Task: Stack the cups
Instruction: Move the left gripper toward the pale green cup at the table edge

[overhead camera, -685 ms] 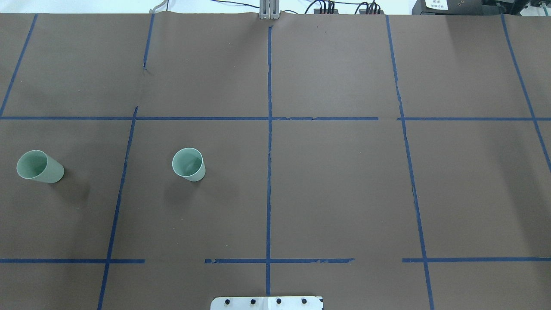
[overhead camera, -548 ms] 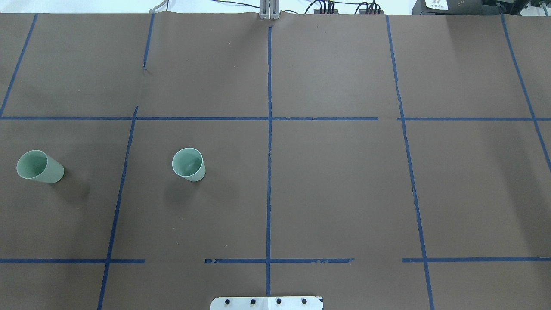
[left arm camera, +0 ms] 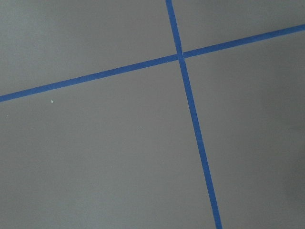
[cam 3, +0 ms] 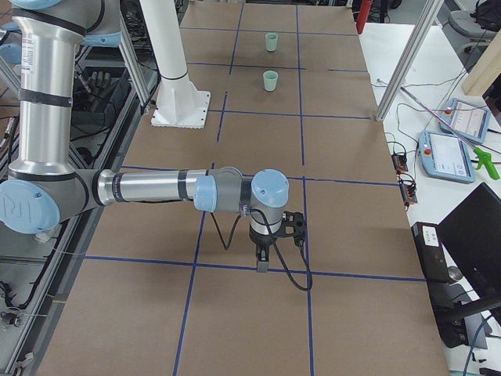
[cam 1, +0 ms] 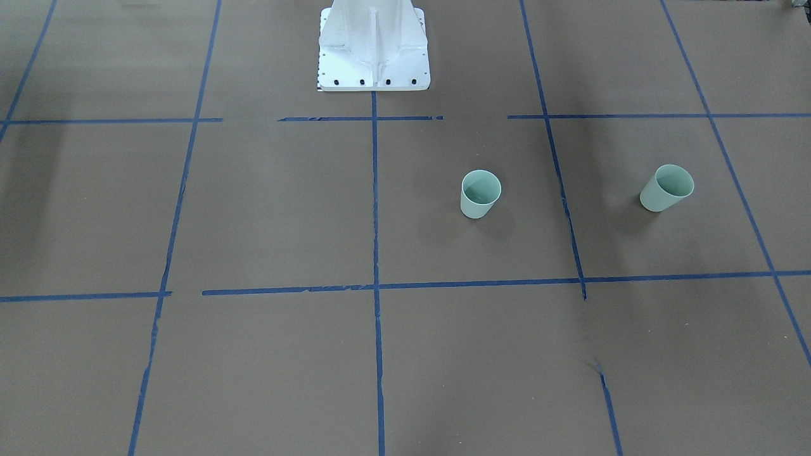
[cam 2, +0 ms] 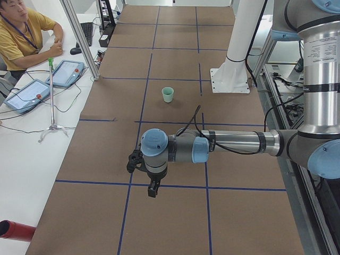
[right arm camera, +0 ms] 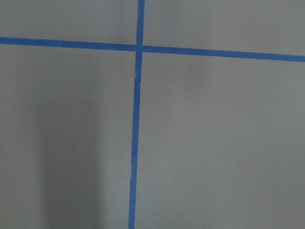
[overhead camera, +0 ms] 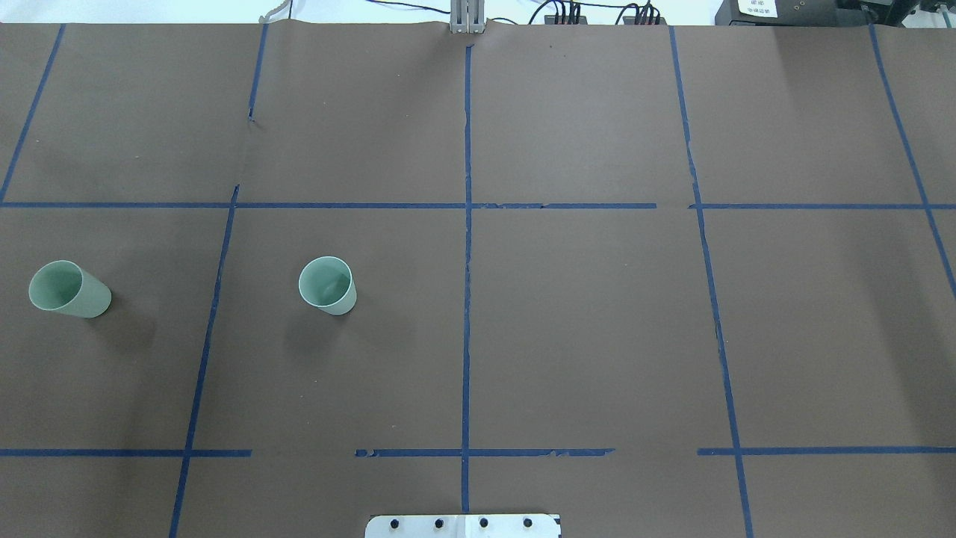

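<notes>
Two pale mint-green cups stand upright and apart on the brown table, on the robot's left half. One cup [overhead camera: 327, 285] is nearer the centre line and the other cup [overhead camera: 69, 290] is near the left edge. Both show in the front view [cam 1: 480, 194] [cam 1: 666, 187] and far off in the right side view [cam 3: 270, 80] [cam 3: 271, 41]. The left side view shows only one cup [cam 2: 168, 94]. The left gripper [cam 2: 153, 191] hangs pointing down over bare table, seen only from the side. The right gripper [cam 3: 262, 265] does the same at the other end. I cannot tell whether either is open or shut.
Blue tape lines [overhead camera: 467, 246] divide the brown table into squares. The white robot pedestal [cam 1: 374, 44] stands at the table's near edge. An operator [cam 2: 21, 37] sits beside tablets on a side bench. Both wrist views show only table and tape.
</notes>
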